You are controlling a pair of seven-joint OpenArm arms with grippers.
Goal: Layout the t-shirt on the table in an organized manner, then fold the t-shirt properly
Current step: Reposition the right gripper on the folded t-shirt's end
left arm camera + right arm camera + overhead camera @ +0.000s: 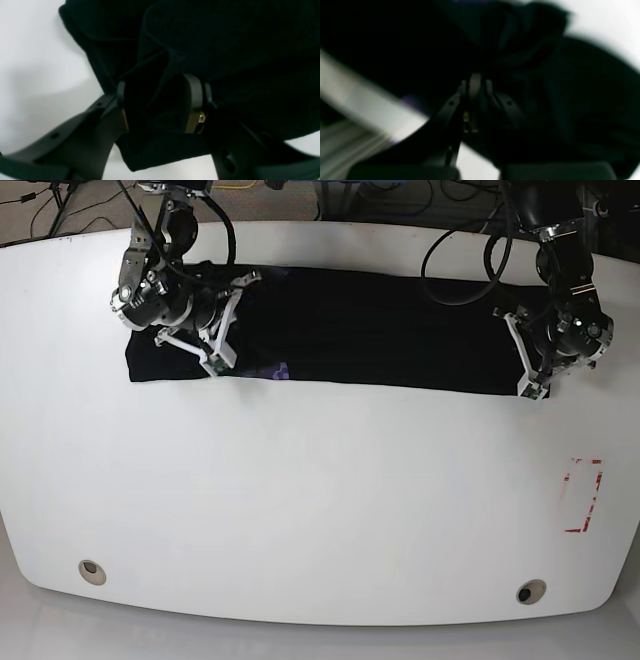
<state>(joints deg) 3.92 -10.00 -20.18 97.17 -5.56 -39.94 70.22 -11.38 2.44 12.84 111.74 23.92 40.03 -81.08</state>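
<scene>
Left pincer [160, 105]: its jaws stand part-way apart with nothing between them; it hovers over the t-shirt [370, 330] at the end on the base view's right.
Left fingers [193, 97]: dark pads with brass-coloured backing, cloth folds seen beneath the empty gap and a hem edge lying below them.
Right pincer [475, 85]: jaws pressed tight together, above dark cloth; the wrist view is too blurred to tell whether any fabric is caught between the tips.
Right arm: over the shirt's other end, on the base view's left, its white-framed head raised above the fabric.
T-shirt: stretched into a long dark band across the far part of the counter [320, 500], between the two arms; mostly plain black on top, with a small purple patch [280, 370] peeking at the near edge.
Counter: glossy white with rounded corners, a round grommet hole [91, 571] near the front on one side and another [531, 591] on the other.
Tape rectangle [584, 495]: red and white, well apart from the shirt, toward the front on the base view's right.
</scene>
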